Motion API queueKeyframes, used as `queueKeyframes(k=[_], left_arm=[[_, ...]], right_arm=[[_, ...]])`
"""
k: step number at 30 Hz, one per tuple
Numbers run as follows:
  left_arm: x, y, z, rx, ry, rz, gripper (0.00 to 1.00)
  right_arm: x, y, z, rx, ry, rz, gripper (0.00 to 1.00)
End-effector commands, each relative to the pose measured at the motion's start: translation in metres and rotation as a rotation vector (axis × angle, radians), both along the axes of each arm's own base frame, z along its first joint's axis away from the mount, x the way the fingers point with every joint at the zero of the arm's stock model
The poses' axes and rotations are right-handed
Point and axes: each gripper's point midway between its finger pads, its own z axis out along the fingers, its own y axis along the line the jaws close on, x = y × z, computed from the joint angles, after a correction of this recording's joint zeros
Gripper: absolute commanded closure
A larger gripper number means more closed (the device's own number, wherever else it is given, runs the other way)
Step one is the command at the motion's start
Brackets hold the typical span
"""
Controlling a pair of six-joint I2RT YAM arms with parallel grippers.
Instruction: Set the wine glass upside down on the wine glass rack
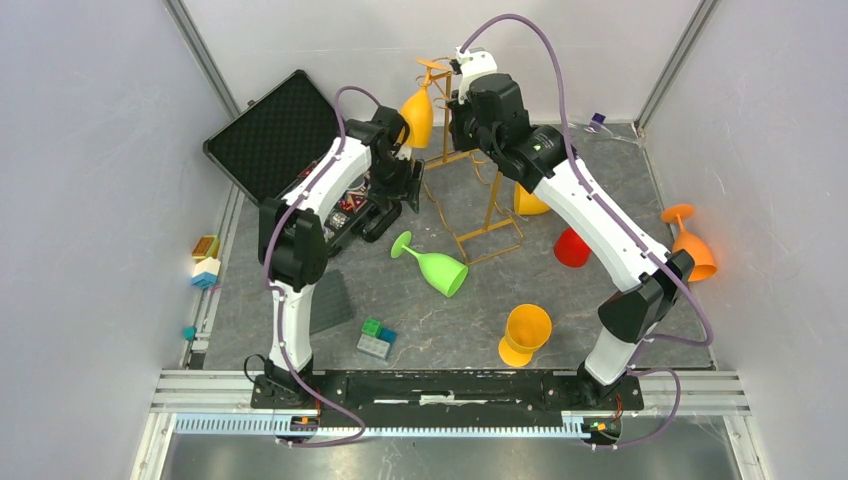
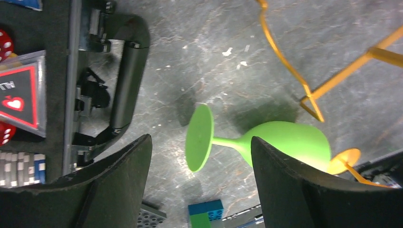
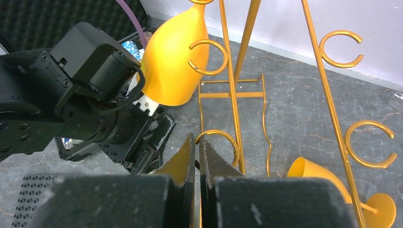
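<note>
1. Left tool (image 2: 200, 142) hangs with its two black fingers spread wide and nothing between them, pointing down over a green glass (image 2: 285, 142) that lies on its side.
2. Right tool (image 3: 197, 141) has its fingers pressed together, empty as far as I can see, just beside a lower loop of the wine glass rack (image 3: 332, 118).
3. That rack is tall, thin gold wire, with open C-shaped loops up both sides and a rectangular wire foot.
4. A smooth, matt yellow wine glass (image 3: 173, 61) hangs bowl-down from an upper loop on the rack's left side, its bowl leaning against the left tool.
5. The bench (image 1: 430, 320) is covered in a dark grey, marbled mat, and pale plain walls close it in.
6. I count six glasses. They are the hanging yellow one, the green one, a yellow one (image 1: 530, 200) lying by the rack's foot, another yellow one (image 1: 524, 335) near the front, a red one (image 1: 572, 247) and an orange one (image 1: 695, 250) at the right edge.
7. One open black case (image 1: 275, 130) with dimpled foam lining sits at the back left, and small toy bricks (image 1: 377, 338) lie near the front.
</note>
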Motion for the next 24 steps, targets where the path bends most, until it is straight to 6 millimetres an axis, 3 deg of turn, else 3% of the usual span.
queueKeyframes(k=[1,8,12,18,21,24], left_arm=[[0.003,0.023,-0.013,0.111,-0.006,-0.032,0.19],[-0.005,0.053,-0.02,0.247,0.0,-0.036,0.15],[-0.005,0.088,-0.019,0.433,-0.024,-0.042,0.1],[-0.005,0.121,-0.003,0.603,-0.058,-0.047,0.04],[-0.005,0.139,0.008,0.689,-0.087,-0.047,0.0],[-0.006,0.148,0.021,0.703,-0.114,-0.019,0.0]], right_arm=[[-0.008,0.0,-0.032,-0.041,0.097,0.008,1.0],[-0.01,0.003,-0.035,-0.032,0.1,0.023,1.0],[-0.01,0.003,-0.035,-0.029,0.103,0.027,1.0],[-0.013,0.006,-0.039,-0.022,0.112,0.045,0.96],[-0.015,0.007,-0.034,-0.014,0.103,0.058,0.82],[-0.018,0.008,-0.025,0.0,0.085,0.074,0.61]])
